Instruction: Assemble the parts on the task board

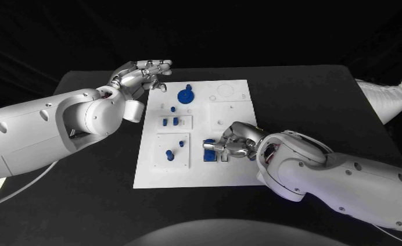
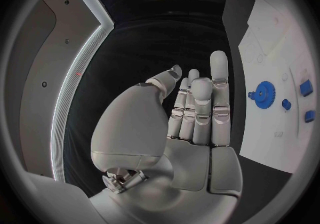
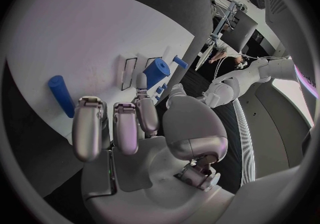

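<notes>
The black table (image 1: 326,92) holds the white task board (image 1: 239,170) in its middle, and the blue parts sit on the board. The left hand (image 1: 144,75) floats just past the far left corner of the board with its fingers straight and apart, and it holds nothing. The right hand (image 1: 233,143) is down on the near middle of the board, with a finger over a blue block (image 1: 210,148). In the right wrist view the fingers are not closed around the blue block (image 3: 156,71), so I think the hand is not holding it. A round blue gear (image 1: 185,95) sits on the far part of the board, near the left hand. A long blue peg (image 3: 61,95) stands upright on the board beside the right hand. Small blue pieces (image 1: 171,121) stand in a frame between the gear and the block. What could go wrong? The block could slip out or tip over if the fingers pinch only 1 edge of it. The hand could bump the peg and knock it over if it swings sideways. The board could slide on the smooth table if the hand pushes hard, because the left hand is not holding it down. The block could jam if it goes into its slot tilted.
</notes>
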